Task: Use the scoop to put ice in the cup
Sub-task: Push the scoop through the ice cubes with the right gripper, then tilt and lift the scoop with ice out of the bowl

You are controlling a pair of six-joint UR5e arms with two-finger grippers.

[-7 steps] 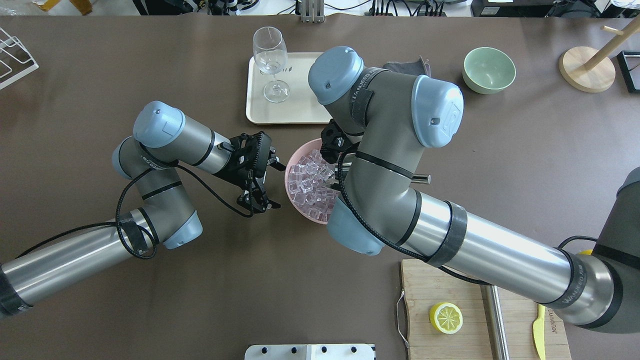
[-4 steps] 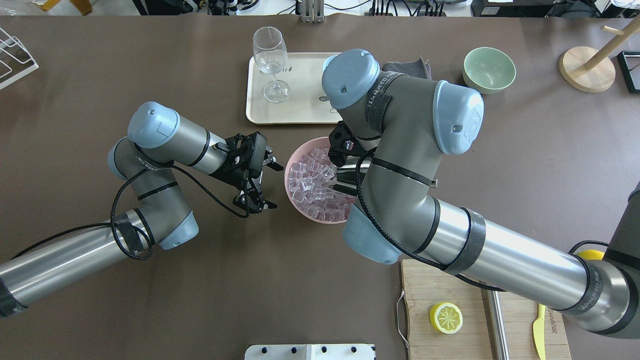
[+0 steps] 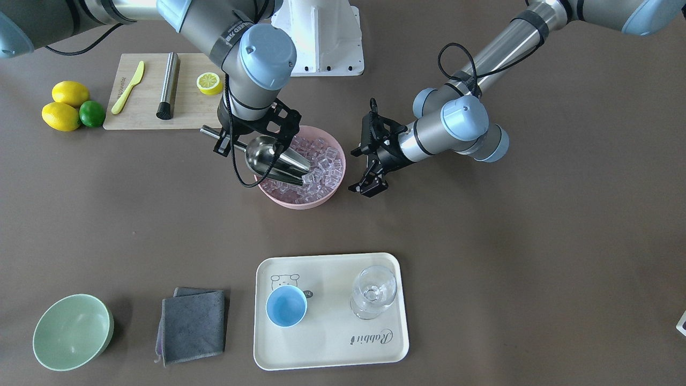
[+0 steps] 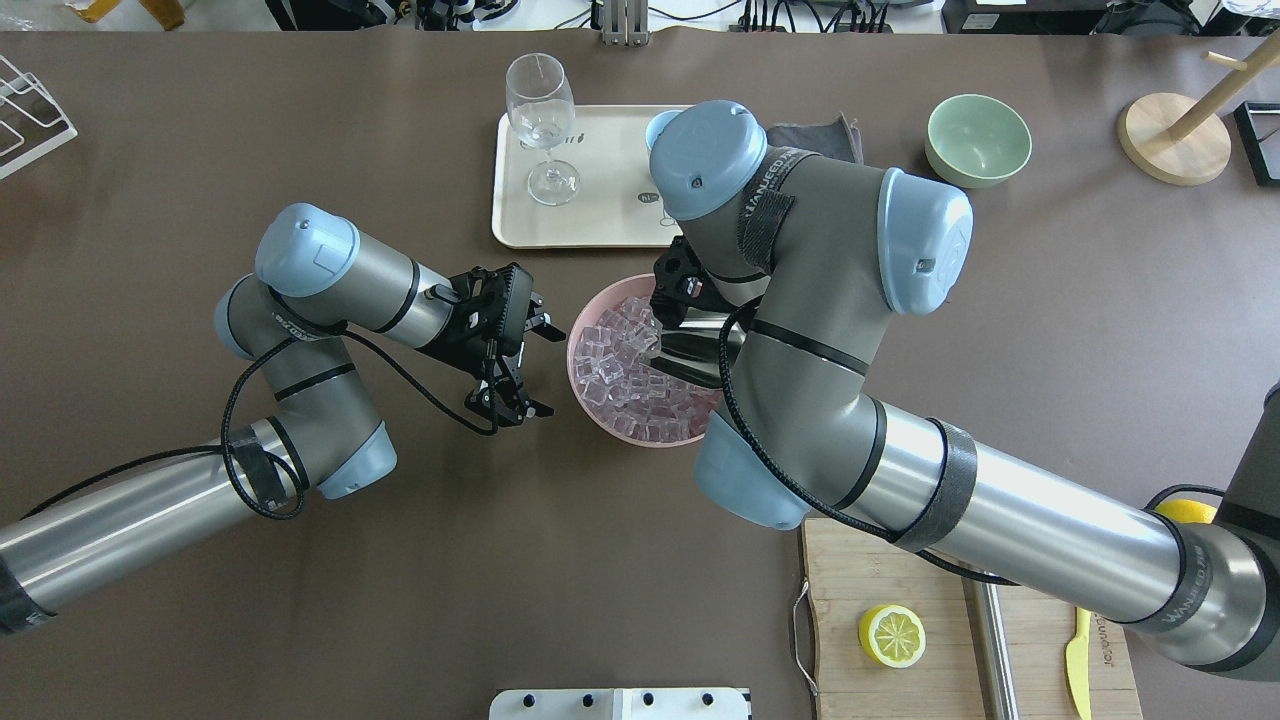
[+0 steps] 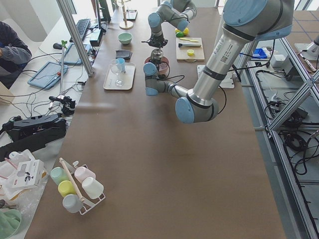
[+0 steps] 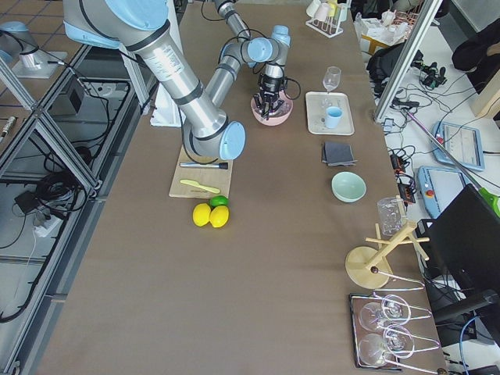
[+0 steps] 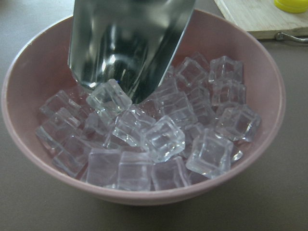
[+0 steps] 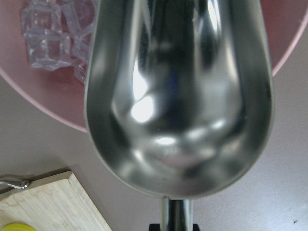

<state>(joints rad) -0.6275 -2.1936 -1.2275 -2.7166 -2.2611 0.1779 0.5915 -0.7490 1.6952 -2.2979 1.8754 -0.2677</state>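
Observation:
My right gripper (image 3: 228, 138) is shut on the handle of the steel scoop (image 3: 273, 158). The scoop slants down into the pink bowl (image 3: 300, 201), its tip among the ice (image 3: 324, 161). In the right wrist view the scoop's trough (image 8: 178, 96) is empty. In the left wrist view the scoop's lip (image 7: 125, 43) touches the ice (image 7: 163, 139). My left gripper (image 4: 548, 372) is open and empty, just beside the bowl (image 4: 600, 425). The light-blue cup (image 3: 286, 305) stands empty on the cream tray (image 3: 332, 354), partly hidden overhead (image 4: 660, 125).
A stemmed glass (image 3: 374, 292) stands on the tray beside the cup. A grey cloth (image 3: 193, 324) and a green bowl (image 3: 72, 332) lie beyond it. A cutting board (image 3: 193, 110) holds a half lemon, a yellow knife and a steel cylinder (image 3: 168, 86).
My right arm has shifted slightly to the right and the scoop is still in the bowl. My left gripper has backed slightly away from the bowl.

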